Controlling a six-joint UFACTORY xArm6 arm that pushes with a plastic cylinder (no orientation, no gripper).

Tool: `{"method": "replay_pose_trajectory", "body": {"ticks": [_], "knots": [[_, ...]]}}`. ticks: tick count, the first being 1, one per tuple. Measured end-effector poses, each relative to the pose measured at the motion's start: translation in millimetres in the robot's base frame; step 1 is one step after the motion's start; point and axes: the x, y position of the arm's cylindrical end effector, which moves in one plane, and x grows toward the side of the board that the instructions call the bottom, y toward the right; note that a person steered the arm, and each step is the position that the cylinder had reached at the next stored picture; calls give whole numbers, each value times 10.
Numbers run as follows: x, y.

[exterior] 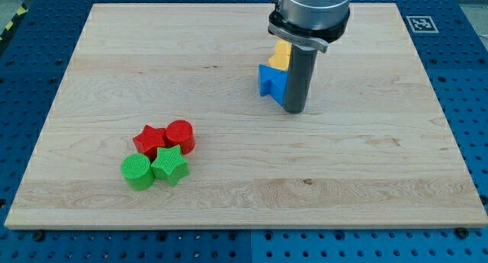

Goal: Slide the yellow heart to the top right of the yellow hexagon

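Yellow block (280,56) sits behind my tip (295,110).

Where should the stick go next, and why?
Probably a small backing-off move toward the view's right. My tip sits right beside the blue block, and the arm hides most of the yellow block behind it, so I cannot tell heart from hexagon until it is uncovered.

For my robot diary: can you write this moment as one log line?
my tip right of blue block | yellow block partly hidden behind arm | red, green blocks clustered lower left
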Motion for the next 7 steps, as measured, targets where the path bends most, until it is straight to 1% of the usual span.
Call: {"method": "replay_pose_trajectory", "body": {"ticks": [2, 3, 4, 5, 7], "knots": [[-189, -220], [-231, -233], [-231, 21], [-333, 447], [-1357, 511]]}}
